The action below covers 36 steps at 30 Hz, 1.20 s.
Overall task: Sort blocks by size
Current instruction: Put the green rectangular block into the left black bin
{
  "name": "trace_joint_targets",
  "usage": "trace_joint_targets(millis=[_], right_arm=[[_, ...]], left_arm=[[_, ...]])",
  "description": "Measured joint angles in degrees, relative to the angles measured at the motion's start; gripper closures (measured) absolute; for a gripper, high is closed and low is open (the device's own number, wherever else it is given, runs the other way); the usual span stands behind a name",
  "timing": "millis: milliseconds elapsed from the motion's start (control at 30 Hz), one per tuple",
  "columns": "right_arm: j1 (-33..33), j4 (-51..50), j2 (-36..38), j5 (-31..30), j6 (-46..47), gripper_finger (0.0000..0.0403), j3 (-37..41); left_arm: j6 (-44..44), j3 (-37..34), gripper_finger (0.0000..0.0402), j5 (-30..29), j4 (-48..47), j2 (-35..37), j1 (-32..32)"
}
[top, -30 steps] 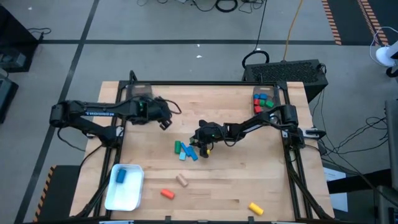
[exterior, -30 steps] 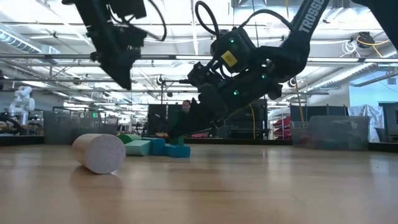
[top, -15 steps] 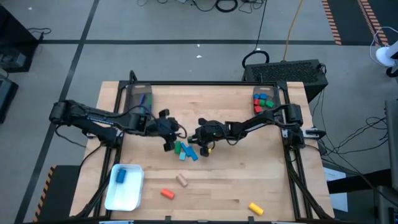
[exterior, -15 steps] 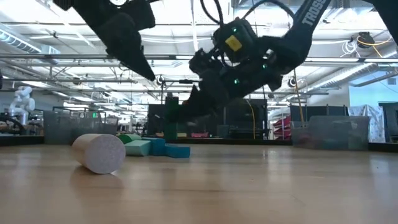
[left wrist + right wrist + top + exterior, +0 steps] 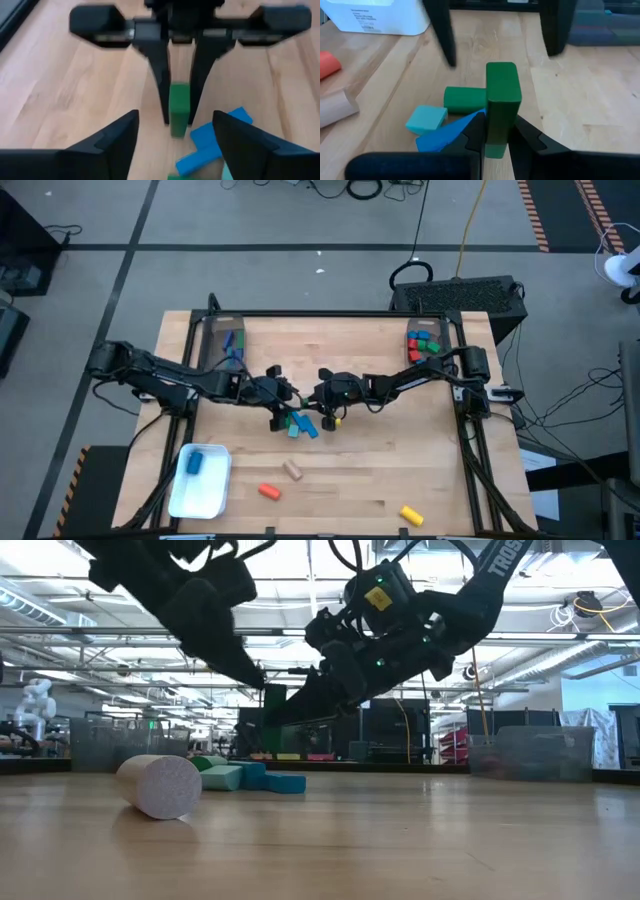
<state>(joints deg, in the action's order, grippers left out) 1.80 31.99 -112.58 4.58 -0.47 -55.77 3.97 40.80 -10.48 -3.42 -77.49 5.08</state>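
My right gripper (image 5: 322, 408) is at the table's middle, shut on a green bar (image 5: 502, 95). Under it lies a small pile of blocks (image 5: 298, 423): a green cylinder (image 5: 464, 98), a light blue cube (image 5: 426, 119) and blue bars (image 5: 210, 145), all flat on the wood. My left gripper (image 5: 284, 405) has reached in from the left and faces the green bar (image 5: 179, 107). It is open, its fingers (image 5: 117, 140) spread wide just short of the bar, touching nothing. My right gripper pinches the green bar between its two fingers (image 5: 470, 137), on two opposite long sides near one end (image 5: 495, 137). The fingers slant down from the table's right, and the bar stands upright across them and sticks up above them. It is lifted clear, above the pile.
A white tray (image 5: 210, 495) holding a blue block (image 5: 194, 463) sits near left. An orange cylinder (image 5: 268, 491), a tan cylinder (image 5: 292, 470) and a yellow block (image 5: 411, 514) lie near the front. Clear bins with blocks stand far left (image 5: 225, 338) and far right (image 5: 422, 342).
My left gripper has swung from the far-left bin toward the table's middle, sinking and tipping toward the right gripper. My right gripper has risen a little, and the green bar has come up off the pile with it.
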Motion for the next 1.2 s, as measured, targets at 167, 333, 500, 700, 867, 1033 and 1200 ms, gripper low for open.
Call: trace_joint_targets(millis=[167, 333, 500, 700, 867, 1033, 1200], right_arm=[[0.0, 0.8, 0.0, 0.0, 0.0, 0.0361, 0.0], [0.0, 0.9, 0.0, 0.0, 0.0, 0.0361, 0.0], [0.0, 1.0, 0.0, 0.0, 0.0, 0.0362, 0.0], [0.0, 0.9, 0.0, -0.1, -0.4, 0.0362, 0.0], [0.0, 0.8, 0.0, -0.2, -0.6, 0.0351, 0.0], [0.1, -0.2, 0.1, -0.6, 1.4, 0.0300, 0.0], [0.0, -1.4, 0.1, 0.0, 3.0, 0.0249, 0.0]], left_arm=[[-0.3, 0.0, 0.0131, -0.4, 2.5, -3.3, -0.3], [-1.4, 0.0, 0.0166, -0.8, 3.8, -5.0, -0.2], [-2.8, 0.0, 0.0240, -1.0, 5.8, -5.3, -0.2], [-3.1, 0.0, 0.0327, -0.1, 6.0, -5.3, -0.6], [-2.9, 0.0, 0.0338, 0.0, 6.0, -5.3, -0.6], [-3.5, 0.0, 0.0338, -3.0, 3.9, -3.9, -0.6], [-3.3, 0.0, 0.0338, -7.9, -1.5, -0.5, -0.7]])
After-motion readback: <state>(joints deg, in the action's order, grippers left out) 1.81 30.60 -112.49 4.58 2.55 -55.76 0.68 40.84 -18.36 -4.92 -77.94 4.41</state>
